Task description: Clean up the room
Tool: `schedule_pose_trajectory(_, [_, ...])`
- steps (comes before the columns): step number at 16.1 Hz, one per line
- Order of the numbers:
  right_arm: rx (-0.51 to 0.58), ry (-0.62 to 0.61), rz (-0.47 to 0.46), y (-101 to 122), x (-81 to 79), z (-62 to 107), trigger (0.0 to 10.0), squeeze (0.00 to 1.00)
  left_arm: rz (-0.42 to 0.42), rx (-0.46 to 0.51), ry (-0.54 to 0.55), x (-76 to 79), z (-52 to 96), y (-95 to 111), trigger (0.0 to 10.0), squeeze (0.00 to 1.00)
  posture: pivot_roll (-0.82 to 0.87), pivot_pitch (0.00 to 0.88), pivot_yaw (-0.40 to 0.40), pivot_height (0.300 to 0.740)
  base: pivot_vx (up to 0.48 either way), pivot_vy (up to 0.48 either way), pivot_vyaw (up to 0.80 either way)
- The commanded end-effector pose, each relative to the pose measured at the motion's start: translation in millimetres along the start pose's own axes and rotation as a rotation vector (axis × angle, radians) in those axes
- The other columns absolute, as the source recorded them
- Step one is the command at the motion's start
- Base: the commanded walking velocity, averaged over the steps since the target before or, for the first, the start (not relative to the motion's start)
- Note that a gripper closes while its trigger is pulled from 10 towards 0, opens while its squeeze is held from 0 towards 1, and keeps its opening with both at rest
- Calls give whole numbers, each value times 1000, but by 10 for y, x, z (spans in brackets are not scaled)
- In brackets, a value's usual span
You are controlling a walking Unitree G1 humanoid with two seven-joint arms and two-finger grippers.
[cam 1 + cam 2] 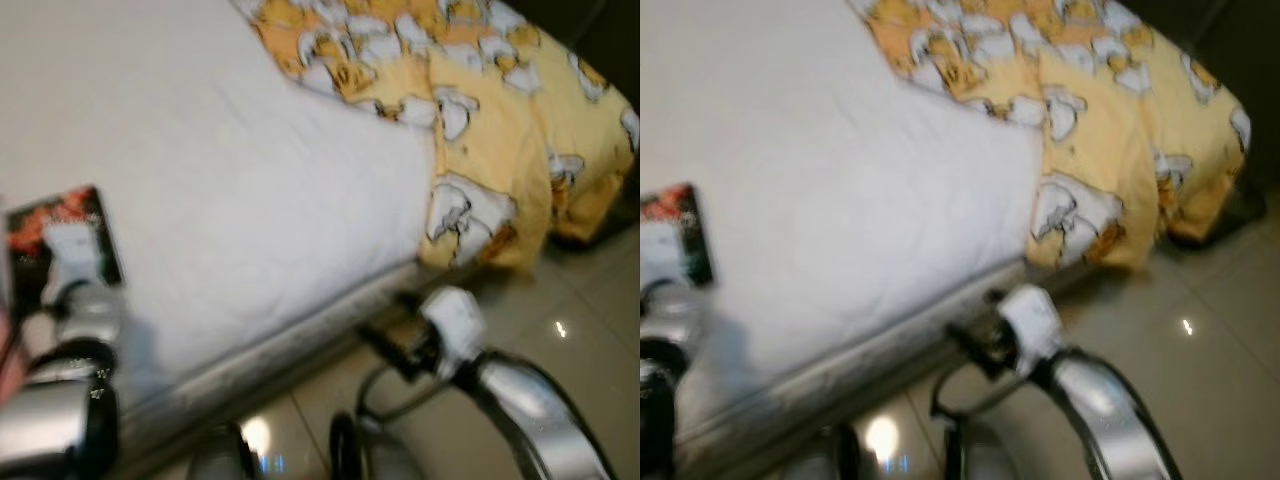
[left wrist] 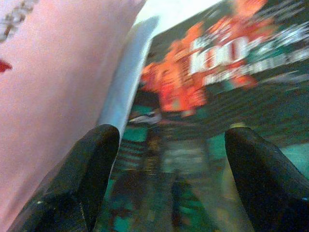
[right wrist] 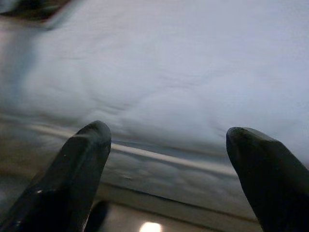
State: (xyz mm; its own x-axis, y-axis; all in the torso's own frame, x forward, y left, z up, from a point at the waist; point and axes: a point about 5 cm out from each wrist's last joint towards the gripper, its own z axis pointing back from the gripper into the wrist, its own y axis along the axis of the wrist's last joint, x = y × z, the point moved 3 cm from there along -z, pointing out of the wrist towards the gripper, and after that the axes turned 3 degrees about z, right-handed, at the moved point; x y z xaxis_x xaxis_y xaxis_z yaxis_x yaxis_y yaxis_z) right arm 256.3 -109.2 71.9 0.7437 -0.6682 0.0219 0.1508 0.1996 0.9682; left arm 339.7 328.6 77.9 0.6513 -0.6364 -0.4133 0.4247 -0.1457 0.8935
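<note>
Standing at the edge of a bed (image 1: 230, 180) covered by a white sheet, with a yellow cartoon-print blanket (image 1: 480, 110) bunched at the far right corner and draping over the side toward the glossy tiled floor (image 1: 570, 330). Reaching the left gripper (image 2: 166, 183) out over a book (image 1: 62, 245) with a dark cover and orange-red lettering, lying flat on the sheet near the bed's left edge. Holding the fingers (image 2: 82, 179) spread wide apart just above the cover, one to each side, gripping nothing. Showing a pink cloth (image 2: 53, 87) right beside the book in the left wrist view, touching or overlapping its edge; hard to tell which through the blur. Hovering the right gripper (image 3: 169, 179) low beside the bed's side, near the mattress edge and above the floor, its fingers (image 3: 72, 174) likewise parted and empty, pointing at the white sheet. Blurring throughout both head views.
</note>
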Motion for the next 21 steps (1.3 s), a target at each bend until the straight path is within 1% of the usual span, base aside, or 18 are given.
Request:
schedule_pose_trajectory(1, [-41, 93, -36, -94, -53, -165, 10000, 0, 8, 86, -47, 172, 53, 252, 10000, 0, -40, 48, -64, 740, 0, 0, 0])
schedule_pose_trajectory(2, [-37, 102, -31, -81, -45, -226, 10000, 0, 11, 105, -52, 194, 59, 313, 10000, 0, -31, 37, -60, 740, 0, 0, 0])
schedule_pose_trajectory(3, [15, 121, -42, 52, -30, -379, 10000, 0, 23, 201, -58, 185, 41, 590, 10000, 0, -9, 10, -52, 740, 0, 0, 0])
schedule_pose_trajectory(4, [28, 129, -45, 87, -26, -417, 10000, 0, 27, 237, -63, 184, 41, 688, 10000, 0, 1, 0, -48, 740, 0, 0, 0])
schedule_pose_trajectory(5, [64, 159, -50, 193, -22, -487, 10000, 0, 65, 353, -134, 252, 98, 1008, 10000, 0, 29, 0, -43, 740, 0, 0, 0])
schedule_pose_trajectory(6, [87, 193, -61, 263, -10, -546, 10000, 0, 100, 441, -221, 352, 197, 1225, 10000, 0, 45, 0, -39, 740, 0, 0, 0])
schedule_pose_trajectory(7, [97, 224, -71, 313, -2, -595, 10000, 0, 142, 484, -317, 470, 311, 1308, 10000, 0, 63, 0, -28, 740, 0, 0, 0])
schedule_pose_trajectory(8, [99, 232, -73, 324, 0, -608, 10000, 0, 161, 497, -357, 515, 362, 1325, 10000, 0, 63, 0, -28, 740, 0, 0, 0])
schedule_pose_trajectory(9, [100, 241, -76, 329, 36, -647, 10000, 0, 200, 498, -462, 663, 512, 1280, 10000, 0, 99, 0, -19, 740, 0, 0, 0])
schedule_pose_trajectory(10, [113, 232, -96, 329, 76, -662, 10000, 0, 207, 543, -545, 759, 685, 1228, 10000, 0, 109, 0, -18, 740, 0, 0, 0])
schedule_pose_trajectory(11, [122, 225, -112, 320, 97, -654, 10000, 0, 217, 558, -603, 806, 783, 1181, 10000, 0, 126, 0, -23, 740, 0, 0, 0])
schedule_pose_trajectory(13, [130, 80, -199, 115, 188, -506, 10000, 0, 170, 515, -703, 954, 1059, 776, 10000, 0, 135, 0, -30, 740, 0, -480, 0])
schedule_pose_trajectory(14, [122, 57, -207, 54, 193, -473, 10000, 0, 163, 505, -712, 965, 1080, 725, 10000, 0, 131, 0, -31, 740, 0, -480, 0])
schedule_pose_trajectory(15, [99, 2, -239, -113, 195, -370, 10000, 0, 145, 464, -707, 961, 1079, 593, 10000, 0, 127, 0, -32, 740, 0, -480, 0])
schedule_pose_trajectory(16, [96, -18, -246, -156, 199, -332, 10000, 0, 146, 445, -697, 951, 1055, 556, 10000, 0, 118, 0, -31, 740, 0, -480, 0])
schedule_pose_trajectory(17, [95, -61, -268, -248, 195, -221, 10000, 0, 142, 397, -660, 920, 977, 479, 10000, 0, 107, 0, -27, 740, 0, -480, 0])
schedule_pose_trajectory(19, [90, -116, -278, -315, 223, -133, 10000, 0, 132, 377, -645, 916, 960, 469, 10000, 0, 78, 0, -16, 740, 0, -480, 0])
schedule_pose_trajectory(21, [92, -206, -261, -347, 300, -58, 10000, 0, 112, 372, -669, 1020, 1023, 471, 10000, 0, 69, 0, -12, 740, 0, -467, 0])
